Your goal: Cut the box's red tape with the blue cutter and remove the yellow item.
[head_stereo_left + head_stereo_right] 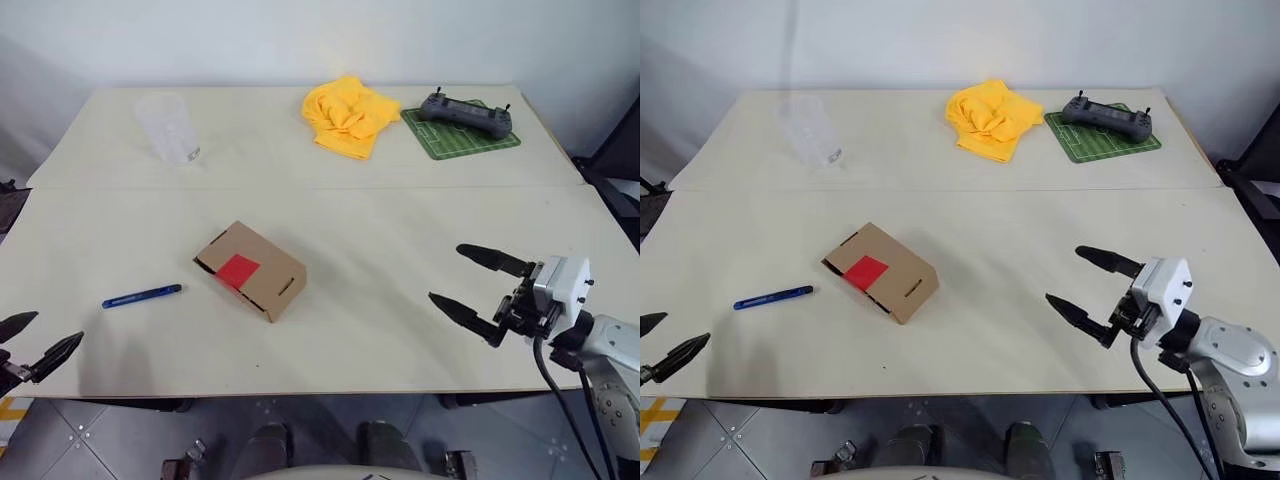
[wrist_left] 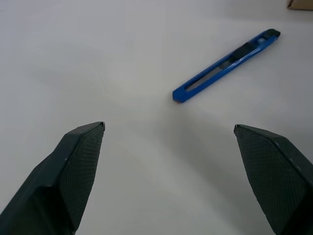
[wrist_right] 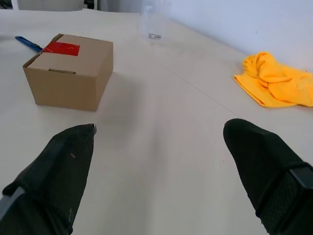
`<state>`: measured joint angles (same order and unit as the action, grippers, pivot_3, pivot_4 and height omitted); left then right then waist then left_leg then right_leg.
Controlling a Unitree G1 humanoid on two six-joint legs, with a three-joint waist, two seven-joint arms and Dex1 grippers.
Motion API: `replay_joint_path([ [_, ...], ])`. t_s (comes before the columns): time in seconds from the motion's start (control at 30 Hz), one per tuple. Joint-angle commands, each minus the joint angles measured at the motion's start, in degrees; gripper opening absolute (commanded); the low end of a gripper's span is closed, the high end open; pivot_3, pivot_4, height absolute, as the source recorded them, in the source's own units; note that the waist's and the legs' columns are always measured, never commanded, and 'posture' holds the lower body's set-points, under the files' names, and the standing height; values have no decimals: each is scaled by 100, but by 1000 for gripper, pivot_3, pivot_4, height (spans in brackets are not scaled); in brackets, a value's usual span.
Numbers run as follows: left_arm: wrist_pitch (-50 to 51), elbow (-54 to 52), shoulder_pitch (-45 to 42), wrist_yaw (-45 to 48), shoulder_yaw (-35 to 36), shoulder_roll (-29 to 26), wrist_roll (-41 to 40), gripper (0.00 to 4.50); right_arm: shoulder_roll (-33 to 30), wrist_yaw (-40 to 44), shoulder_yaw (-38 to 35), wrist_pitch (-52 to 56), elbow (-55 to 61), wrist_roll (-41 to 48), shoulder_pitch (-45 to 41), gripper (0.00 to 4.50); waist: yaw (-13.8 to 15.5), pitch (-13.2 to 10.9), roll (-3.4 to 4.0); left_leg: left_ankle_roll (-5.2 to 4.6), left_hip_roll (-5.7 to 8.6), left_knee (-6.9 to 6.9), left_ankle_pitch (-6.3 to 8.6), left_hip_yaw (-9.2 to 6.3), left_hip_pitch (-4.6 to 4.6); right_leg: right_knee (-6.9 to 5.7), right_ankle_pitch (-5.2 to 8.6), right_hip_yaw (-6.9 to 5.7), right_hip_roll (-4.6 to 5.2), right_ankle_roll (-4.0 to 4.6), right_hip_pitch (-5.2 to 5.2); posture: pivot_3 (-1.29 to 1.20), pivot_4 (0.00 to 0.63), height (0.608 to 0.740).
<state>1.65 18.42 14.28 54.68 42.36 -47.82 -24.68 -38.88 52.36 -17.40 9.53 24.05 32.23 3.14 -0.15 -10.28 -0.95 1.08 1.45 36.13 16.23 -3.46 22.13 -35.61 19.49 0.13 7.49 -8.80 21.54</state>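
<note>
Cutter (image 1: 141, 296) lies on table ahead-right of our left gripper (image 1: 33, 346), long axis pointing toward box (image 1: 250, 270). Left nearer; right gripper (image 1: 476, 286) well apart. Both wide open, empty.

No words, numbers or brand marks can be read anywhere; a small label on the clear cup (image 3: 154, 22) is too small to read.

Bare table (image 1: 400, 330) lies between the right gripper (image 1: 470, 280) and the box (image 1: 250, 270); approach unobstructed. The blue cutter (image 1: 141, 296) lies left of the box, apart, with open surface around it. Far side: clear cup (image 1: 170, 128), apparently empty, yellow cloth (image 1: 348, 115), black controller (image 1: 465, 113).
</note>
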Motion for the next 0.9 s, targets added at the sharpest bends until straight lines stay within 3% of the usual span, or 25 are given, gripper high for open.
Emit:
replay_joint_path([
  [0.03, -177, 26, -82, 37, 61, -51, -43, 4500, 46, -57, 77, 24, 189, 77, -49, 4445, -5, 0, 0, 2, -2, 0, 1, 0, 0, 0, 0, 0, -1, 0, 0, 0, 150, 740],
  [0.17, -19, -249, -368, 88, -125, -91, -157, 4500, -15, 40, 479, 192, 248, 18, -86, 4445, 2, 0, 0, 4, -5, 1, 2, 0, 0, -3, 0, -2, -2, 0, 2, 0, 150, 740],
  [0.27, 197, -371, -712, 84, -268, -136, -247, 4315, -43, 33, 835, 414, 281, -46, -185, 3833, 13, 0, 0, 4, -4, 3, 2, -1, 0, -4, 0, -3, -1, 0, 2, 0, 150, 740],
  [0.4, -28, 33, -1894, -188, -1018, -234, 256, 3294, 194, -170, 1915, 644, -72, -735, -772, 2482, 14, 0, -1, 7, -2, 10, 0, -4, 0, -14, 0, -7, -4, -1, 3, 0, 150, 740],
  [0.63, -560, 1220, -3868, -1098, -2298, -19, 1399, 1052, 1326, -561, 3349, 387, -1209, -1883, -1866, 0, -37, 1, -3, 46, 33, 12, -23, 8, 3, -68, -3, -18, -11, -6, 41, 0, 150, 740],
  [0.73, -411, 1116, -4086, -805, -2670, 199, 1321, 88, 1859, -635, 3527, 854, -1394, -1719, -2219, 0, -105, 3, -6, 45, 34, 16, -22, 37, 21, -144, -3, -22, -4, -6, 94, 0, 150, 740],
  [0.9, 82, 467, -4009, -232, -3235, 461, 1212, 88, 2231, -581, 3725, 1296, -1718, -1836, -2707, 0, -168, 5, -10, 40, 33, 24, -11, 44, 23, -144, -4, -56, 7, -5, 98, 0, 150, 740],
])
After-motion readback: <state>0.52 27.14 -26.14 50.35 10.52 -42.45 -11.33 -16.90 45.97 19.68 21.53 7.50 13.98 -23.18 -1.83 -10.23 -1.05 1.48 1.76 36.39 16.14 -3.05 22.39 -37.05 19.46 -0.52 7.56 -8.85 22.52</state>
